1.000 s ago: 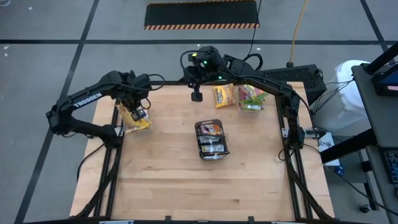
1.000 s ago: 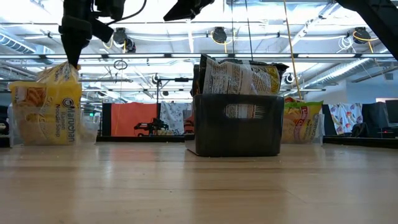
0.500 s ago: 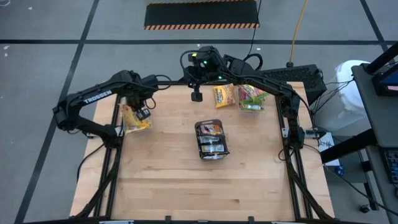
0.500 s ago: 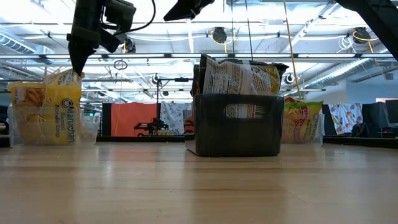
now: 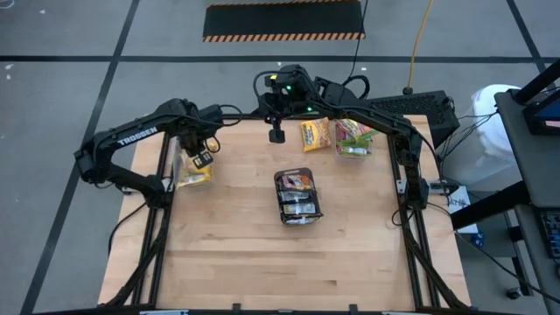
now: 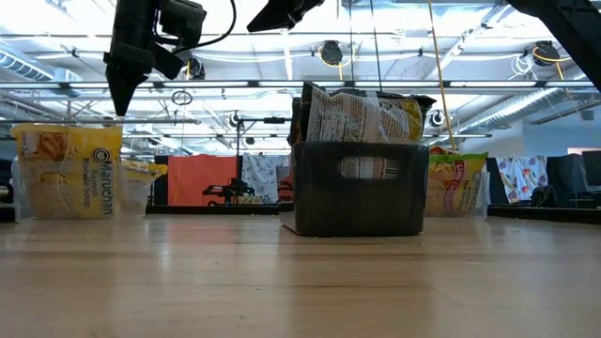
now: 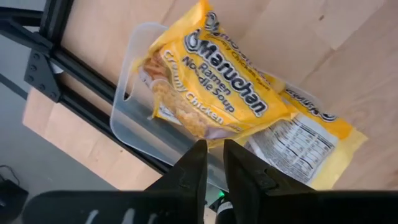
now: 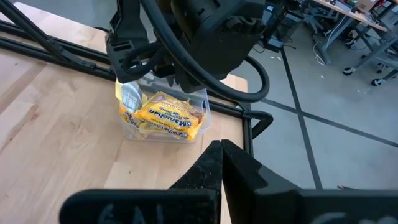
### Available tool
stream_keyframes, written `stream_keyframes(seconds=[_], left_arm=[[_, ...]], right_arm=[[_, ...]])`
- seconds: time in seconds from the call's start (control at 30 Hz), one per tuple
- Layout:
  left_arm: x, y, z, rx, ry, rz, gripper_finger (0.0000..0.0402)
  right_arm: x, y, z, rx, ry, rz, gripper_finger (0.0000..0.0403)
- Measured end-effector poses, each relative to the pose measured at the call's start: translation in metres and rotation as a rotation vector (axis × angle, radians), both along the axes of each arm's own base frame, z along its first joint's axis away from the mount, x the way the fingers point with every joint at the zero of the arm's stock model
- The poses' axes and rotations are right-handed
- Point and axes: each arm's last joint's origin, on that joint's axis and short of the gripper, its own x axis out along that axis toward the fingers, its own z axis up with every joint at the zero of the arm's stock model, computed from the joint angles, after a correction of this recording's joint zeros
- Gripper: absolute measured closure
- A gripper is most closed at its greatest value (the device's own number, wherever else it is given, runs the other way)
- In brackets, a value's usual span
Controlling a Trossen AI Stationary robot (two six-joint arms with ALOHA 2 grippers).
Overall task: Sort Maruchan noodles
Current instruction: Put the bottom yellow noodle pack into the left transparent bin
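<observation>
I am hovering my left tool point(image 5: 202, 158), fingers slightly parted and gripping nothing, above the clear tub point(image 7: 127, 115) of yellow Maruchan noodles point(image 5: 192, 173) at the counter's point(image 5: 289, 262) left edge. My right tool point(image 5: 277, 136) is waiting closed near the far edge. The dark tray point(image 5: 298, 206) of packets is sitting mid-counter; wide bare wood is lying around it.

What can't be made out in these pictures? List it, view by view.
- Dark tray: in the low view its wall hides the lower part of its packets. In the high view they are too small to count.
- Yellow packets: they overlap in the left wrist view, and the left arm covers them from above, so no count.
- Green-edged packets: the right arm partly crosses them in the high view, and their print is unreadable.
</observation>
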Motion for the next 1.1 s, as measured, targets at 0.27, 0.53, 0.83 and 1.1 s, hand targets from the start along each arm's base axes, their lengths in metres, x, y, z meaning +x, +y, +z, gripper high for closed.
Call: stream_keyframes(seconds=[0.27,0.53,0.83,1.1], left_arm=[[0.000,0.000,0.000,0.009,0.006,0.000,0.0339],[-0.004,0.004,0.001,0.068,0.015,0.097,0.0339],[-0.038,-0.014,0.034,0.191,-0.209,0.215,0.0339],[-0.083,-0.045,0.060,0.251,-0.452,0.273,0.0339]], right_arm=[[0.000,0.000,0.000,0.001,0.000,-0.001,0.0403],[0.012,-0.011,-0.008,0.030,-0.052,-0.043,0.0403],[0.028,0.004,-0.007,-0.003,-0.138,-0.019,0.0403],[0.040,0.016,-0.005,-0.017,-0.221,-0.039,0.0403]])
